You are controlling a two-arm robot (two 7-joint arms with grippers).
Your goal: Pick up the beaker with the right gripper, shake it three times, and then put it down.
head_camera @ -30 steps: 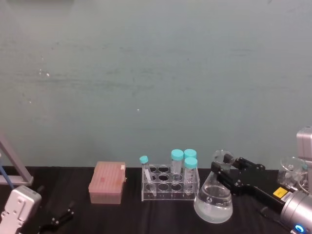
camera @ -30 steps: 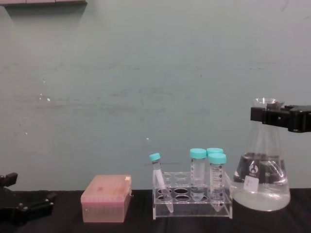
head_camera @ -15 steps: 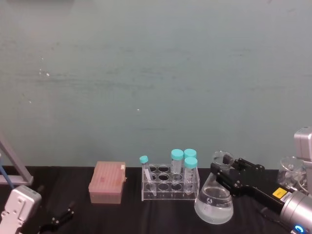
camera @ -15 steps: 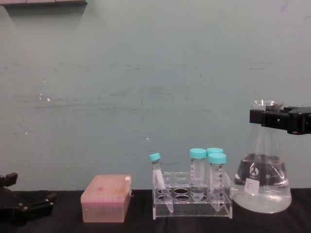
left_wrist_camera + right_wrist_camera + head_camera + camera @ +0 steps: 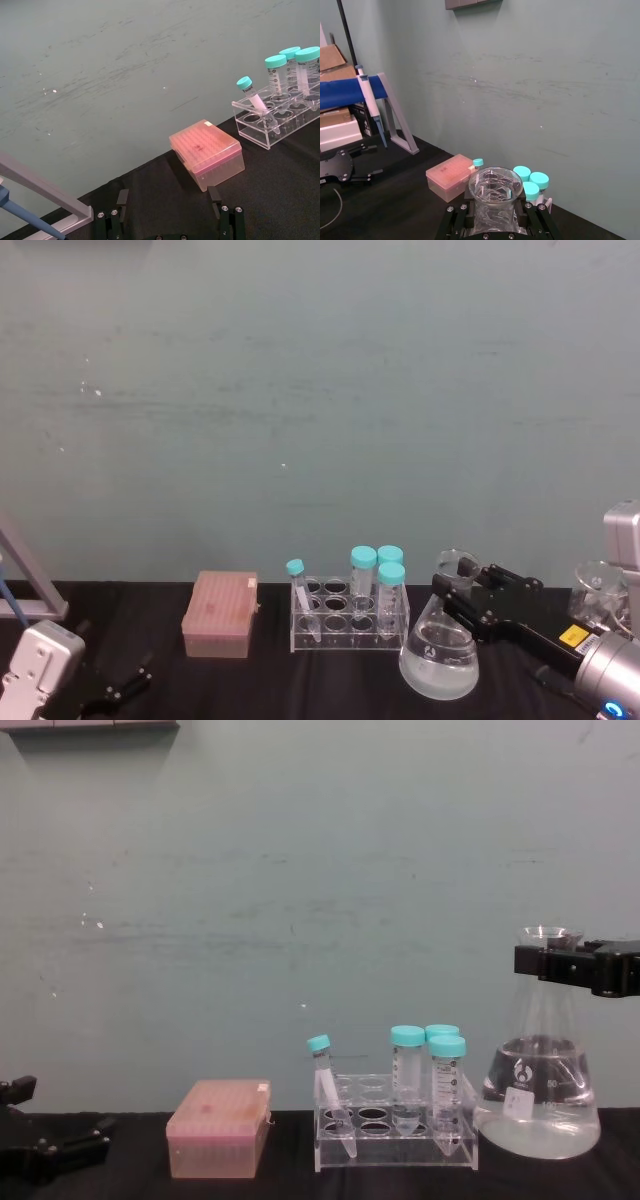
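The beaker (image 5: pixel 438 655) is a clear conical flask holding clear liquid, just right of the tube rack. My right gripper (image 5: pixel 457 585) comes in from the right and is shut on its narrow neck, just below the flared rim. In the chest view the beaker (image 5: pixel 540 1105) stands upright with the right gripper (image 5: pixel 552 963) clamped high on it, and its base looks slightly clear of the black table. The right wrist view looks down into the beaker's rim (image 5: pixel 495 186) between the right gripper's fingers (image 5: pixel 461 216). My left gripper (image 5: pixel 169 221) rests open and empty at the table's near left.
A clear rack (image 5: pixel 348 622) holds several teal-capped tubes (image 5: pixel 364 560) just left of the beaker. A pink tip box (image 5: pixel 220 615) lies further left. A second glass vessel (image 5: pixel 600 585) stands at the far right. A grey pipette stand (image 5: pixel 395 117) is at the far left.
The right gripper and the beaker have sunk slightly. The liquid inside has levelled out. The left arm has not moved.
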